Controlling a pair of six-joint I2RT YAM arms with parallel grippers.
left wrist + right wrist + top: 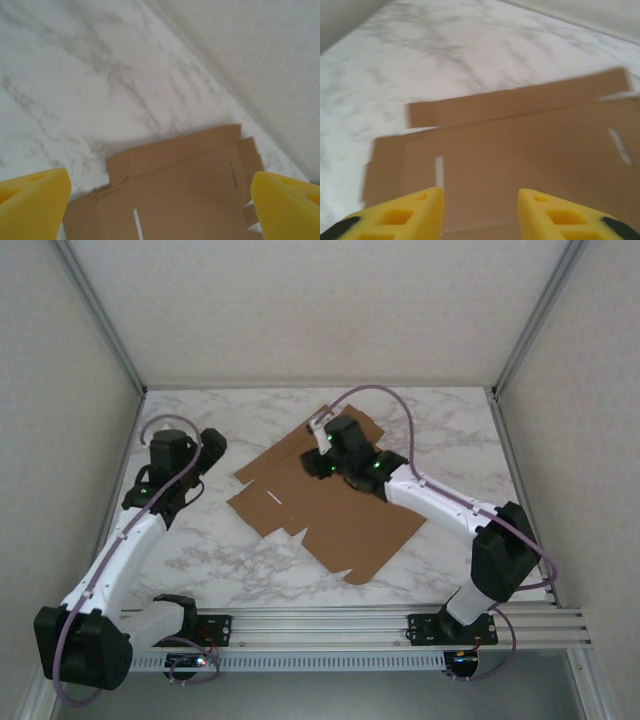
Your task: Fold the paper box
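Note:
The paper box [330,512] is a flat brown cardboard sheet with flaps, slots and crease lines, lying unfolded on the marble table. My right gripper [322,455] hovers over the sheet's far part. In the right wrist view its yellow fingers [415,212] stand apart over the cardboard [520,140], nothing between them; that gripper [480,195] is closing. My left gripper [212,445] is off the sheet's left edge. In the left wrist view that gripper [159,192] is wide open, with the sheet [185,185] lying below and ahead of it.
White enclosure walls [300,300] close the table in at the back and both sides. An aluminium rail [330,625] carrying the arm bases runs along the near edge. Bare marble [200,550] lies left and right of the sheet.

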